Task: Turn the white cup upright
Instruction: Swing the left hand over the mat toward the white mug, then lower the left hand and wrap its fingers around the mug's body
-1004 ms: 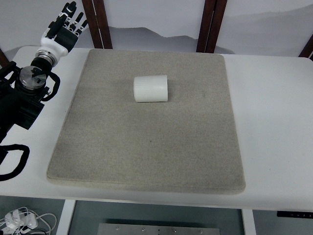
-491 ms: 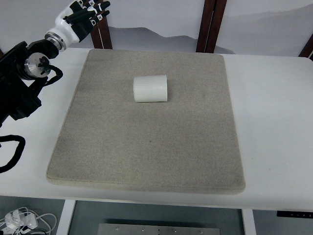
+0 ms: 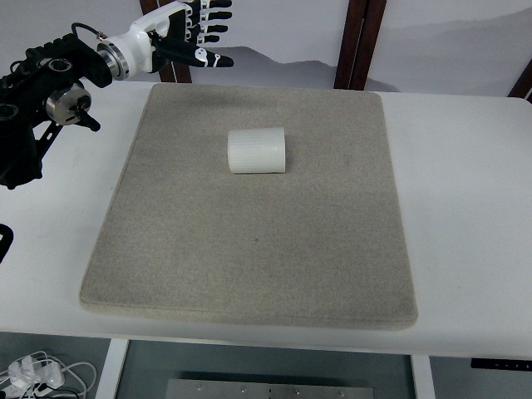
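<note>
A white ribbed cup (image 3: 257,150) lies on its side on the far middle of a grey felt mat (image 3: 249,241). My left hand (image 3: 193,33) is raised at the far left, beyond the mat's back left corner, with its fingers spread and holding nothing. It is well apart from the cup, up and to the cup's left. The left arm's black joints (image 3: 46,91) come in from the left edge. The right arm is out of view.
The mat lies on a white table (image 3: 465,183). Dark wooden posts (image 3: 359,41) stand behind the table's far edge. Cables (image 3: 37,374) lie on the floor at the bottom left.
My left hand has swung right and forward, from over the table's far left corner toward the mat's back edge, fingers now pointing right. The cup has not moved.
</note>
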